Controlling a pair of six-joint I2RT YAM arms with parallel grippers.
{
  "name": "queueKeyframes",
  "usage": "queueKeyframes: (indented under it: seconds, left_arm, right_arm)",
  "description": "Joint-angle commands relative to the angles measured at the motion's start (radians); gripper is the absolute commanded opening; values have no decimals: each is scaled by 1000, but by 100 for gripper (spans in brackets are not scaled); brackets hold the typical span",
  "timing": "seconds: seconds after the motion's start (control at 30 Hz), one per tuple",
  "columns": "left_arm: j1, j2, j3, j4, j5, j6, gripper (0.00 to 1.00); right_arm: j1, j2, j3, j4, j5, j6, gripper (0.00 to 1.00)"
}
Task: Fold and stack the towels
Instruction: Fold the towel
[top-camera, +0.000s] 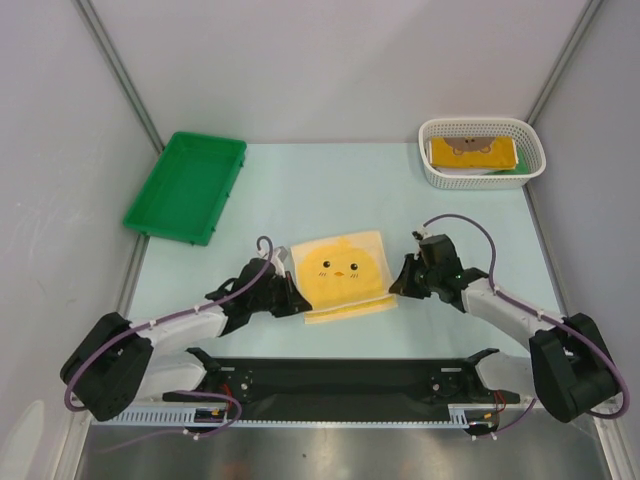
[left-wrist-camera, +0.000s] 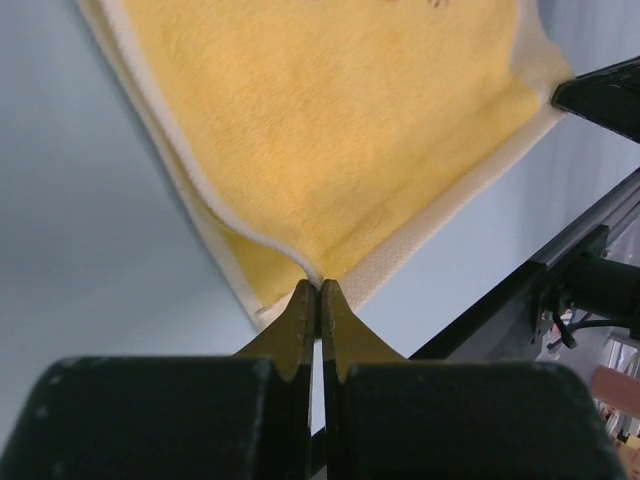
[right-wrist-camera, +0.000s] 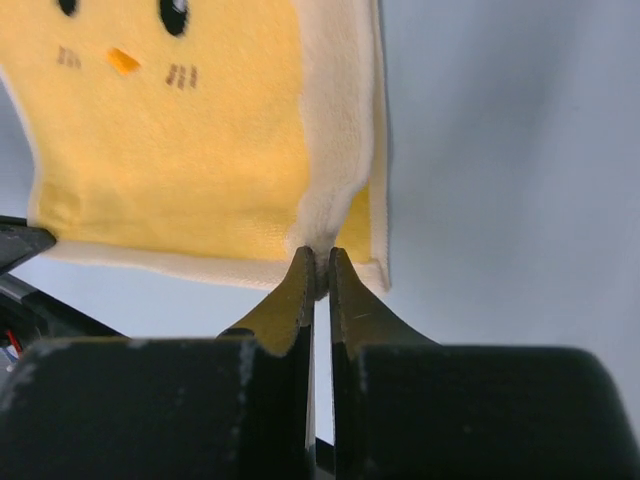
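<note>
Top view: a soft yellow terry towel (top-camera: 340, 272) printed with a chick face lies at frame centre, long axis roughly left to right, the face upright toward the top. Left wrist view: the left gripper (left-wrist-camera: 318, 287) pinches its lower corner hem. Right wrist view: the right gripper (right-wrist-camera: 322, 255) clamps the opposite lower corner. The cloth looks light and limp, so the corners seem the best hold.

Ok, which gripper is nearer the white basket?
Right. The right gripper grips the yellow towel at its right edge, nearest the basket; the left gripper grips the left edge.
</note>
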Motion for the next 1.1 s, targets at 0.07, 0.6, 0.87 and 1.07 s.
queueKeyframes:
  seconds: [0.07, 0.6, 0.87, 1.07]
  left_arm:
    - [-25, -38, 38, -101, -9, 26, 0]
    - [-98, 9, -66, -7, 35, -22, 40]
    - [-97, -123, 153, -418, -120, 47, 45]
    - [-98, -39, 141, -339, -80, 18, 33]
  right_arm:
    - [-5, -71, 25, -100, 52, -10, 0]
    - [-4, -88, -72, -67, 91, 15, 24]
    - [-4, -158, 54, -221, 98, 39, 32]
    - [7, -97, 83, -163, 65, 33, 31]
